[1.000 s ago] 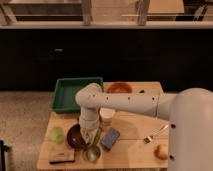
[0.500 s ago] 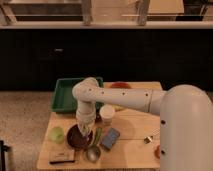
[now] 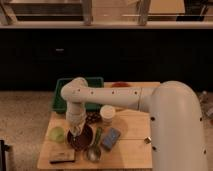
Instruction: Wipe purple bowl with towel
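Observation:
The dark purple bowl (image 3: 83, 142) sits on the wooden table (image 3: 130, 150) at the front left. My white arm reaches in from the right and bends down. My gripper (image 3: 76, 130) hangs at the bowl's left rim, just over or touching its inside. Something pale shows at the gripper's tip; I cannot tell whether it is the towel. No towel shows apart from that.
A green tray (image 3: 61, 98) stands behind the bowl, a red-orange bowl (image 3: 120, 85) at the back. A white cup (image 3: 107, 114), a blue sponge (image 3: 110, 138), a green-handled spoon (image 3: 94, 149), a green ball (image 3: 56, 133) and a dark flat object (image 3: 62, 156) surround the bowl.
My arm has swung to the left and the gripper has moved from over the purple bowl to its left rim.

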